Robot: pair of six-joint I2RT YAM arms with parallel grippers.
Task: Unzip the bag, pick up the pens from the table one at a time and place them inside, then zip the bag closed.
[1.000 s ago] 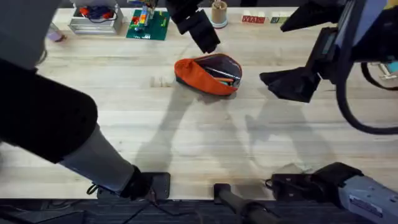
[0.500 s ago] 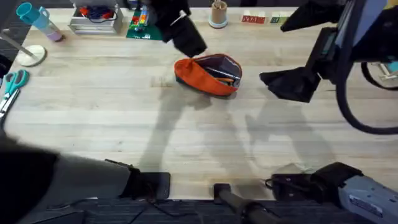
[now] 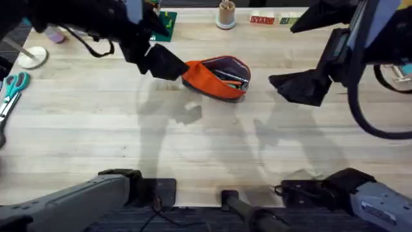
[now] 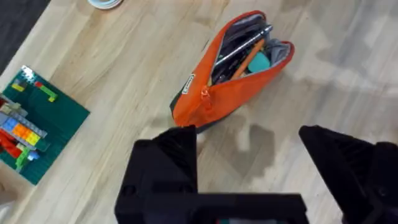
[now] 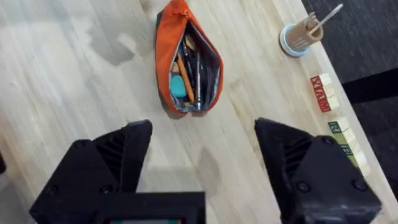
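Note:
The orange bag (image 3: 212, 78) lies unzipped on the table (image 3: 206, 142), just beyond its middle. Its mouth gapes and shows the grey lining. Inside it lie a silvery grey pen (image 4: 244, 46) and an orange pen (image 5: 182, 67), next to a teal object (image 4: 258, 63). My left gripper (image 3: 168, 64) hovers open just left of the bag's closed end, clear of the fabric; the left wrist view has the bag (image 4: 214, 87) just past its fingers (image 4: 171, 155). My right gripper (image 3: 290, 85) hangs open above the table right of the bag, holding nothing, and the right wrist view looks down into the bag (image 5: 168, 56).
Along the far edge stand a green brick plate (image 3: 165, 20), a wooden cup of sticks (image 3: 226, 13) and letter blocks (image 3: 262, 20). Blue-handled scissors (image 3: 13, 86) and a white disc (image 3: 32, 57) lie at the far left. Bare wood stretches in front of the bag.
My left arm has swung from behind the bag round to its left side, its gripper now beside the bag's closed end. The right arm and the bag have stayed put.

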